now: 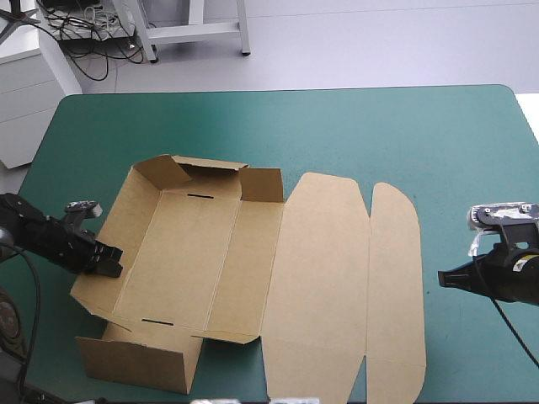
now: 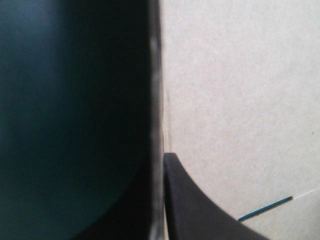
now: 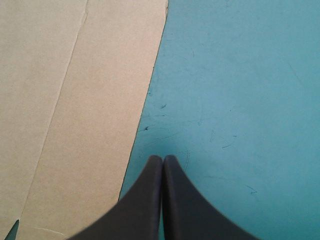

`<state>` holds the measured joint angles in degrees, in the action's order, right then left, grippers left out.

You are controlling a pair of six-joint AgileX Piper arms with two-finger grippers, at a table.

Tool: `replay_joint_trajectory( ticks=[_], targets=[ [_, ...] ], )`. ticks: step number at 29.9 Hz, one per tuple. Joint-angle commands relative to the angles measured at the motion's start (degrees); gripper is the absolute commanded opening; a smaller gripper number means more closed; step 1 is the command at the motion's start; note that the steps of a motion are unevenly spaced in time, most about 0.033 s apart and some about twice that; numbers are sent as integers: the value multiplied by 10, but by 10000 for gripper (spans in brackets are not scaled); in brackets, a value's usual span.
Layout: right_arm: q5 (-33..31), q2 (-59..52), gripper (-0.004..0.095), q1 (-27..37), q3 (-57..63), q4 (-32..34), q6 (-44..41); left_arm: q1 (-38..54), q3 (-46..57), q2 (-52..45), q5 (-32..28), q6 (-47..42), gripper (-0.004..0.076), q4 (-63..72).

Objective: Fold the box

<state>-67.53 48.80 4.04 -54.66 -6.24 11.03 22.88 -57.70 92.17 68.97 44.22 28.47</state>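
Black fingers of the left gripper (image 1: 107,257) are clamped on the box (image 1: 253,252), at the top edge of its raised left wall (image 1: 118,215), with the board edge-on between them. From there the brown sheet spreads rightward over the teal-green cover (image 1: 337,126): first the tray, its long axis running near to far, then the flat lid (image 1: 324,278). The right gripper (image 1: 445,279), fingers pressed together and empty, sits just beside the lid's outer flap (image 1: 394,278). The left arm looks better placed to lead.

Bare cover (image 1: 431,244) btwn box (image 1: 253,252) & R hand (image 1: 441,278)
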Motion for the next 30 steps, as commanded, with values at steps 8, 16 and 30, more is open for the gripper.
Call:
replay_joint_trajectory(
  ticks=[8,16,30],
  targets=[
    [23,-5,-20,4,-13,-6,6,-207,-167,-20,-54,-87,-10,-145],
    [22,-5,-20,4,-13,-15,6,-405,-304,-20,-95,-149,-10,-368],
    [19,-5,-20,4,-13,-20,6,-667,-339,-20,-225,-187,-10,-613]
  ],
)
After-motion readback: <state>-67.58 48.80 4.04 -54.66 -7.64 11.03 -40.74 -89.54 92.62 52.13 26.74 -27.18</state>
